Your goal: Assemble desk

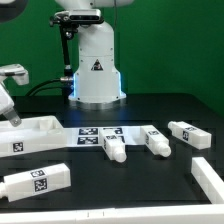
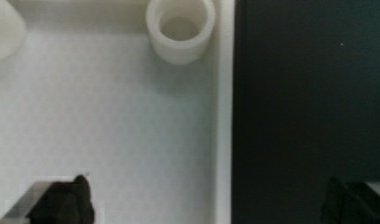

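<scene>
At the exterior view's left edge, the gripper (image 1: 9, 104) hung over the desk top (image 1: 38, 128) and was mostly cut off by the frame.
- **Wrist view:** jaws were spread wide with nothing held. One fingertip (image 2: 59, 200) was over the white top and the other over the black table (image 2: 311, 100), with the top's straight edge running between them. Couldn't tell if either finger touched the top.
- **Corner socket:** a round corner socket (image 2: 182, 32) stood near that edge of the top.
- **Desk top:** it lay at the left of the exterior view, just beside the marker board (image 1: 95, 136).
- **Legs:** all four lay loose on their sides.
  - The first leg (image 1: 38, 181) was at the lower left, apart from the top.
  - The second leg (image 1: 113, 148) was at the marker board's near edge.
  - The third leg (image 1: 157, 140) was just to the exterior view's right of the board.
  - The fourth leg (image 1: 188, 133) was further right.
- **Other:** a white block (image 1: 210, 174) at the lower right was clipped by the frame, and I couldn't tell what it was. The robot base (image 1: 96, 65) stood at top centre, behind the board.
</scene>
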You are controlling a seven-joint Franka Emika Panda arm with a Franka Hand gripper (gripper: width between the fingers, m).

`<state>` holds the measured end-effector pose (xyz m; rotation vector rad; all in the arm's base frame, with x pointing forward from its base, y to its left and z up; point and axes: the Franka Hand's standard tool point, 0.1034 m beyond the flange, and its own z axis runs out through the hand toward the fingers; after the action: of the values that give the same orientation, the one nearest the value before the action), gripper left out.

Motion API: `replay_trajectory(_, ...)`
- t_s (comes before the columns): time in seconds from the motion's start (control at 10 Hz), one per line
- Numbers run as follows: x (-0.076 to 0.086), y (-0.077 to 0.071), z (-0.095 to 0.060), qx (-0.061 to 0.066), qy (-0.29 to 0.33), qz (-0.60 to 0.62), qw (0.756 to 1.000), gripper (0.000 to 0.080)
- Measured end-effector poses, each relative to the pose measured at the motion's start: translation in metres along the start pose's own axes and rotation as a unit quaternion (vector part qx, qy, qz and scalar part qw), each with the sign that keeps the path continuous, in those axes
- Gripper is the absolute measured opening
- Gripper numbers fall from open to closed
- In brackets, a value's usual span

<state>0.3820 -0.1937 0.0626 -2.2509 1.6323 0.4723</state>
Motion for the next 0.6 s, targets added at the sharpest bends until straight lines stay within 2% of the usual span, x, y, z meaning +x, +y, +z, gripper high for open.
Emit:
replay_trajectory(0.2,0.005,-0.008,0.027,-0.02,0.026,-0.011,0.999,0.0649)
replay_trajectory(0.3,0.007,-0.009,0.035,-0.023,0.046,-0.014,0.999,0.0649)
replay_trajectory(0.5,0.003,0.0,0.054,-0.034,0.079,-0.017,0.996,0.0649)
replay_trajectory(0.6,0.002,0.004,0.058,-0.04,0.08,-0.02,0.996,0.0649)
